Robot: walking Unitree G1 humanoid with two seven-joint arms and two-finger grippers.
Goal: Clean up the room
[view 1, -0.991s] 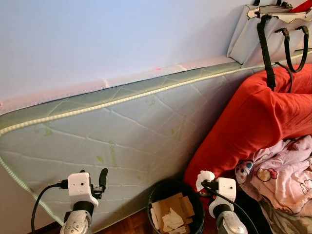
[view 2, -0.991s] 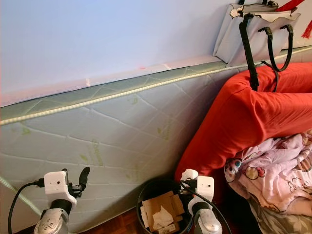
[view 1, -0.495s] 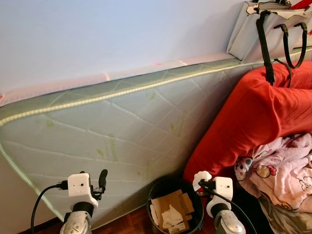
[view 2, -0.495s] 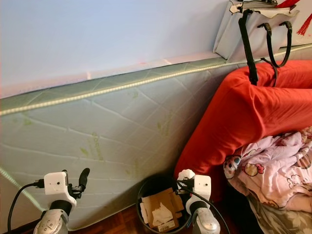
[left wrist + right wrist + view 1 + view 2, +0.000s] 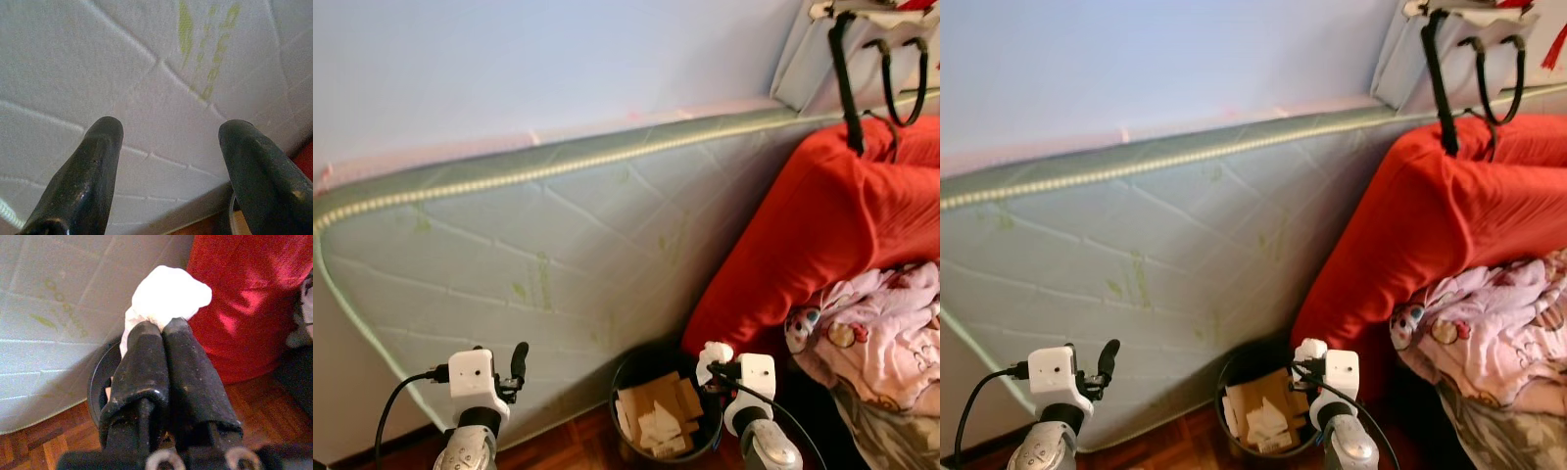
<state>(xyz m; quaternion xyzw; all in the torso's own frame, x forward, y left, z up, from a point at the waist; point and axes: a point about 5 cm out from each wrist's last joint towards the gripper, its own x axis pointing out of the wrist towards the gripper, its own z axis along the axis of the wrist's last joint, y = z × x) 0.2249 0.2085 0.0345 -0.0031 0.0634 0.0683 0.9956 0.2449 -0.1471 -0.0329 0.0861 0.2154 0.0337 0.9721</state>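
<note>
A crumpled white paper wad (image 5: 166, 296) is pinched in my right gripper (image 5: 161, 330), whose fingers are shut on it. The wad (image 5: 713, 354) hangs just above the right rim of a black waste bin (image 5: 626, 377) holding cardboard and paper scraps (image 5: 656, 416). The bin stands on the wood floor, between the mattress and a red bedding heap. My left gripper (image 5: 168, 129) is open with nothing between its fingers, facing the quilted mattress (image 5: 548, 264) a short way to the bin's left.
The pale green mattress leans on edge against a light blue wall (image 5: 538, 69). A red cover (image 5: 822, 225) with a pink patterned cloth (image 5: 881, 328) piles up at the right. A grey bag (image 5: 857, 59) with black straps sits above it. Wood floor (image 5: 568, 452) shows below.
The whole picture has shifted, so the camera moved: the mattress's left corner has come into view and the bin sits slightly higher. Both grippers hold the same pose, the right one still clamped on the wad.
</note>
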